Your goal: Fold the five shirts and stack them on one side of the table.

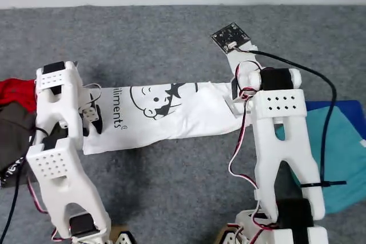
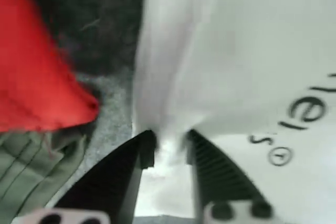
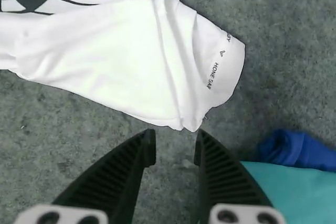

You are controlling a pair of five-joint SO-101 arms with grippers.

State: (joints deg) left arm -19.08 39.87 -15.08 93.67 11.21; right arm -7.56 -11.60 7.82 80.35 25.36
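Note:
A white shirt [image 1: 171, 112] with black print lies folded into a long strip across the middle of the grey table. My left gripper [image 1: 91, 119] is at the strip's left end. In the left wrist view the left gripper [image 2: 169, 148] is closing on a bunched edge of the white shirt [image 2: 236, 51]. My right gripper [image 1: 233, 100] is at the strip's right end. In the right wrist view the right gripper [image 3: 175, 150] stands open just short of the collar end of the white shirt [image 3: 121, 61], with only table between its fingers.
A red shirt [image 1: 14, 92] and a dark olive shirt [image 1: 14, 135] lie heaped at the left edge, close to the left arm. A teal shirt [image 1: 337, 152] on a blue shirt [image 1: 337, 107] lies at the right edge. Bare grey table [image 1: 171, 44] stretches behind the strip.

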